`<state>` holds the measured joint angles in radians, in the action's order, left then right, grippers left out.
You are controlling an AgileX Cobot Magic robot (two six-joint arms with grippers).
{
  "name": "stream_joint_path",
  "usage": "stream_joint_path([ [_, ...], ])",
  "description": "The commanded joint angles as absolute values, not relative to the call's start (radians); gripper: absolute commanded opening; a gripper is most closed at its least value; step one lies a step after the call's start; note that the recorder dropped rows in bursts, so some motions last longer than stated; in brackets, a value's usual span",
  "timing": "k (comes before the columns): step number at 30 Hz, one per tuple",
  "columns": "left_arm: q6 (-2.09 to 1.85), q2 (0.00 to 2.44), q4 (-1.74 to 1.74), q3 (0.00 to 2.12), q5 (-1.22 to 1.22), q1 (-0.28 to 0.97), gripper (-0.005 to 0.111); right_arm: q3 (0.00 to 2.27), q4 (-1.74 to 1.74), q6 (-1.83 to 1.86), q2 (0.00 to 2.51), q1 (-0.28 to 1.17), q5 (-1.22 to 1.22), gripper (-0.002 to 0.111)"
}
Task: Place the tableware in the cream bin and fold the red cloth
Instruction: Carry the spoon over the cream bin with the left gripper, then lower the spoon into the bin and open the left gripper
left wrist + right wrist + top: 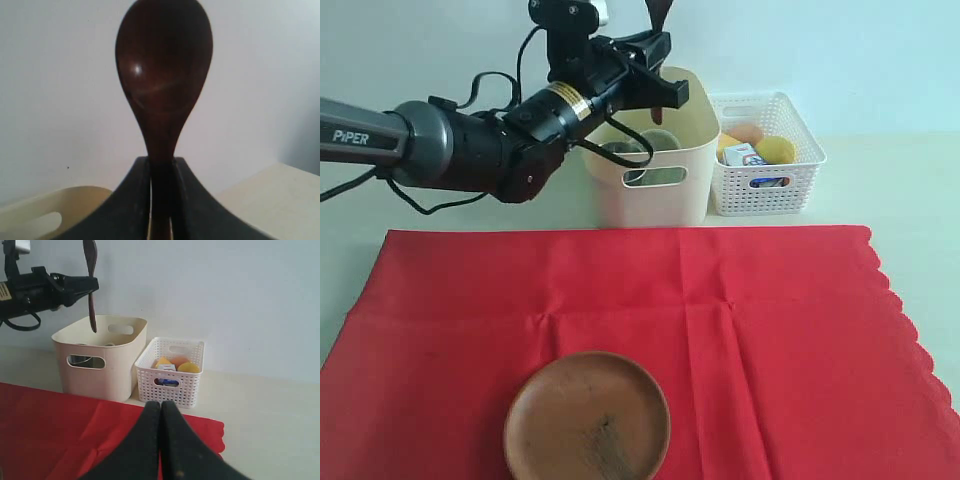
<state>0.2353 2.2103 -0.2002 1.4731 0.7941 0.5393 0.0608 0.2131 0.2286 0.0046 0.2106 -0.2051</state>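
Gripping the wooden spoon (164, 75) by its handle, the left end effector (662, 70) was clenched on it, spoon upright w/ bowl end up, over the cream bin (650, 205). Spoon looked light, stiff and glossy, so prob. slippery; a firm pinch on the narrow handle suited it. The brown plate (587, 420) lay on the red cloth (770, 330) at its near edge: rigid, shallow, likely best taken by the rim. Cloth looked limp; take it by the corners. Right end effector (161, 407) was clenched, empty, over the cloth.
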Motion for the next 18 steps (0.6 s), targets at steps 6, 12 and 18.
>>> stream_joint_path([
  [6, 0.243, 2.27, -0.203, 1.482, 0.786, 0.538, 0.0, 0.056, 0.212, 0.229, 0.0, 0.204, -0.2, 0.0],
  [12, 0.245, 2.299, -0.203, 1.482, 0.773, 0.54, 0.028, 0.056, 0.212, 0.229, 0.0, 0.204, -0.2, 0.0],
  [18, 0.247, 2.293, -0.203, 1.482, 0.754, 0.54, 0.063, 0.056, 0.212, 0.229, 0.0, 0.204, -0.2, 0.0],
])
